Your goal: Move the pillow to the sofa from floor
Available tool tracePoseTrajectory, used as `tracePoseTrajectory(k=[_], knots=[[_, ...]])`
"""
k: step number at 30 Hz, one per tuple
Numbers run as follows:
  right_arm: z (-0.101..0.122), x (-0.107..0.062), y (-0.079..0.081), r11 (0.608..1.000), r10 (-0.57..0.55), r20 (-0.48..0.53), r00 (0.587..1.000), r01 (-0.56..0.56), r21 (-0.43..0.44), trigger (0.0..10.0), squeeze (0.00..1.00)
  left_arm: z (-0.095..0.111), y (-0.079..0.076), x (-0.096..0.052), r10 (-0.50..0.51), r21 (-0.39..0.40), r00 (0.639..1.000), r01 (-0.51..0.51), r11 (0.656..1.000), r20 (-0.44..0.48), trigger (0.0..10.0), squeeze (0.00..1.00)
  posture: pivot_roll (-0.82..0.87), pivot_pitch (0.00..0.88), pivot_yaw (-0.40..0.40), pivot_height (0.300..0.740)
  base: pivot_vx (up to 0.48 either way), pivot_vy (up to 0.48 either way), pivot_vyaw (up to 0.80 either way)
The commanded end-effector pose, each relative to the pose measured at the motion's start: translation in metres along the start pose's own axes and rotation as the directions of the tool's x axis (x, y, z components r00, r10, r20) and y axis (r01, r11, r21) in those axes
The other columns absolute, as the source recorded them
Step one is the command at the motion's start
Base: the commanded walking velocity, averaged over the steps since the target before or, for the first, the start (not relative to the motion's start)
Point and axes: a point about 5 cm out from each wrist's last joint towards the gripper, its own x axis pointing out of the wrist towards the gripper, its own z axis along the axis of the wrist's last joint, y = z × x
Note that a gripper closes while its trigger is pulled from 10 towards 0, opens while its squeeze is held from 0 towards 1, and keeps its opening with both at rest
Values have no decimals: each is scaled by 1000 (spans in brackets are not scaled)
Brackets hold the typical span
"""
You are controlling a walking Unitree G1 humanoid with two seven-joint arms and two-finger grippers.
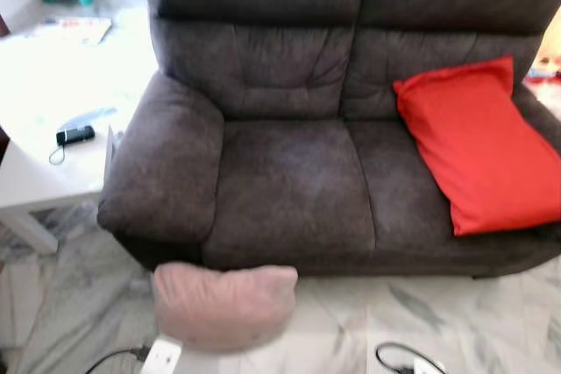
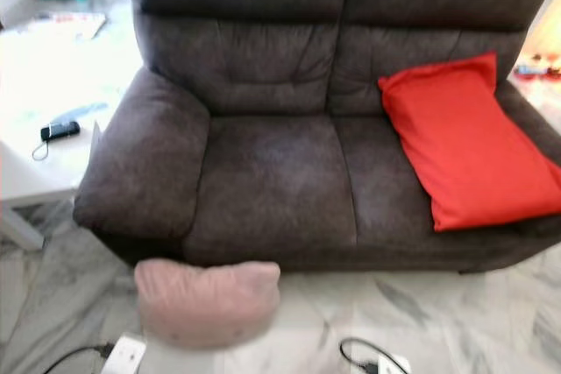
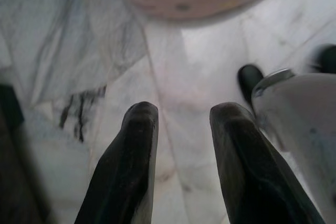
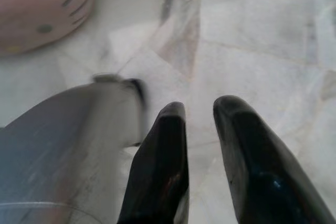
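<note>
Pink pillow [image 1: 224,304] on marble floor [image 1: 456,321] before brown sofa [image 1: 289,181] (nothing lifted), both grippers, left gripper [image 3: 181,124] and right gripper [image 4: 202,119], spread, holding nothing.

Head views bright but soft, slight overall blur. Strong daylight from the upper left blows out the white table [image 1: 44,85] and the far floor. The sofa [image 1: 289,172] stays dark, low in detail. Wrist views dimmer, near black fingers [image 3: 131,171] out of focus, motion smear at edges.
</note>
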Motion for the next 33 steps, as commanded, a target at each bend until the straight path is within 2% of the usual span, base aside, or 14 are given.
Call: tracePoseTrajectory(k=[1, 10, 33], knots=[[-4, -1, -6, 1000, -16, -11, 1000, 16, 7, 10000, 0, -6, -5, -1, -12, -7, 999, 12, 1000, -30, 10000, 0, -39, 87, -22, 740, 0, 398, 0], [-4, -1, -6, 1000, -15, -12, 1000, 15, 4, 10000, 0, -6, -6, -1, -14, -6, 1000, 14, 1000, -27, 10000, 0, -38, 92, -23, 740, 0, 388, 0], [-2, -1, -5, 1000, 5, 3, 1000, -5, -5, 10000, 0, -4, -6, -1, -14, -26, 1000, 14, 1000, -12, 10000, 0, -38, 91, -25, 740, 0, 0, 0]])
